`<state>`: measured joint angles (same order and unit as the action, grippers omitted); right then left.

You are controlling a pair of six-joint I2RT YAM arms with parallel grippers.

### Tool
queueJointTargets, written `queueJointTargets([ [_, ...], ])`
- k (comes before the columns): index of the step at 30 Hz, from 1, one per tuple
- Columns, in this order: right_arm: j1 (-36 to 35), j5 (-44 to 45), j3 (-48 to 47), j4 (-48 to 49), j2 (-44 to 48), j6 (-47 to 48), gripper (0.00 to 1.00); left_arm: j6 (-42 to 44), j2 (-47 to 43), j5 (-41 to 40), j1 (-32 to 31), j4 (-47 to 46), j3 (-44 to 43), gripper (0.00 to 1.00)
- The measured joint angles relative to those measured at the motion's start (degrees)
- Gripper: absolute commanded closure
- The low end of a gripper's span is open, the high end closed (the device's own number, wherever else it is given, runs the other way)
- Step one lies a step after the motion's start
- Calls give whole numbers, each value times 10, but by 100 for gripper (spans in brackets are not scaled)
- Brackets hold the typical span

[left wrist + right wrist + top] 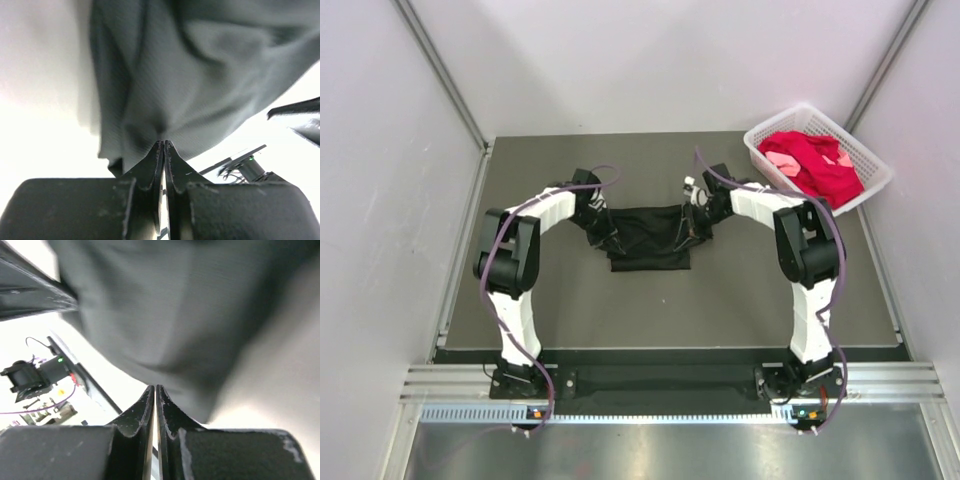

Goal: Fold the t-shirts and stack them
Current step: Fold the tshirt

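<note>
The black t-shirt [645, 240] is lying in the middle of the table [740, 290], bunched into a small dark shape between the two arms. It is looking soft, floppy and light. It is the kind of thing that is bending and sagging wherever nothing is holding it. It is not going to break, and it is not looking slippery, but a thin pinch of cloth could be slipping out if it is pulled hard. The best places to be taking hold are likely the two side edges, one for each arm, so the cloth is hanging flat between them and not twisting.

The left gripper [611, 242] is sitting at the left edge of the shirt. In its wrist view its fingers [150, 167] are pressed tight together, and the cloth is gathering into folds right at their tips — so it is pinching the black t-shirt. The right gripper [681, 238] is sitting at the right edge. Its fingers [142, 407] are squeezed together too, with the dark cloth meeting their tips. That view is blurry, but it is looking like a pinch on the same shirt.

The red t-shirt [825, 165] and the pink t-shirt [778, 158] are waiting in the white basket [865, 150] at the far right corner — well apart from both grippers. Nothing is folded into a stack yet.
</note>
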<state>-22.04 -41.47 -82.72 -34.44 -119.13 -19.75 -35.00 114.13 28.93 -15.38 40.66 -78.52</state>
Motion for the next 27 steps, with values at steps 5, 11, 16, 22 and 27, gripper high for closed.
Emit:
queueJointTargets([
  [5, -47, -20, -32, 15, 5, -15, 95, -16, -21, 7, -14, -9, -3, 94],
  [11, -62, -39, -7, 37, 4, -20, 95, -30, -20, 25, -24, -52, 48, 96],
  [16, -16, -36, 57, 34, 4, -1, 95, -23, -20, 34, -10, -51, 92, 96],
  [22, 30, -32, 72, 16, 11, 16, 95, 6, -31, 16, -10, -31, 83, 94],
  [27, 16, -51, 37, 27, 25, -11, 95, 14, -31, 1, -7, 6, 8, 93],
])
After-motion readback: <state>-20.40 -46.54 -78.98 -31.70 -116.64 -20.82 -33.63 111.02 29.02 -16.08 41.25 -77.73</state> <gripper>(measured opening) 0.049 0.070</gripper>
